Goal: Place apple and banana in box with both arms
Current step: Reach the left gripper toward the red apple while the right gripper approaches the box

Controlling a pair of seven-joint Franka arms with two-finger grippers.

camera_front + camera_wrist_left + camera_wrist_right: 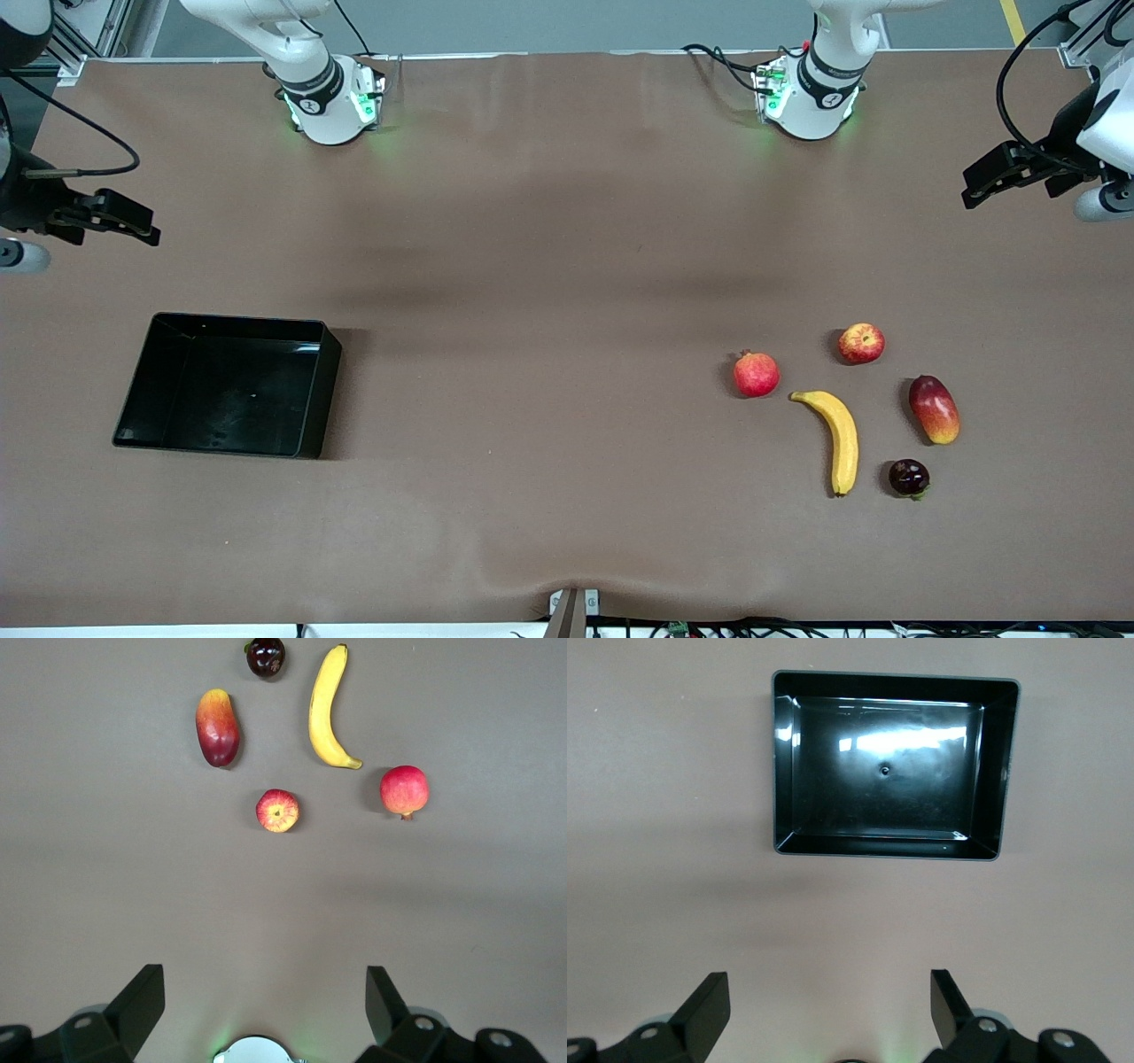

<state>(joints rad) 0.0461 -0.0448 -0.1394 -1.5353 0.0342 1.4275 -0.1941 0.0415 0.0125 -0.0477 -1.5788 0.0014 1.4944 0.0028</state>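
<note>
1. Brown matte bench (549, 266) fills the front view, with two white robot arms based along its top edge; both arms wait, raised at the bench ends.
2. Left hand (1001, 177) hangs at about three o'clock in the front view, over the bare bench at its own end; its black fingers (137, 997) stand wide apart, holding nothing.
3. Right hand (120, 221) hangs at about nine o'clock, over the bench above the box; its fingers (709, 1001) are also spread wide and empty.
4. Box (306, 390), a shallow glossy black tray with low walls, sits at about eight o'clock, empty, well apart from all the fruit.
5. Apple (861, 343), small, round, red with yellow streaks and a stem dimple, lies at about four o'clock, farthest of the fruits from the front camera.
6. Banana (842, 439), long, curved and yellow with a darker stem tip, lies just nearer the front camera than the apple, pointing roughly twelve to six.
7. Nearby decoys: a pink-red crowned fruit (756, 374), an oblong red-yellow mango (935, 409) and a small dark fruit (909, 477).
8. Risks, as a judgement: the red decoys could be taken for the apple; the round apple may roll from a loose pinch; the banana's curve may twist it in the grip; the long carry to the box invites a drop, and the arms could collide when crossing.
</note>
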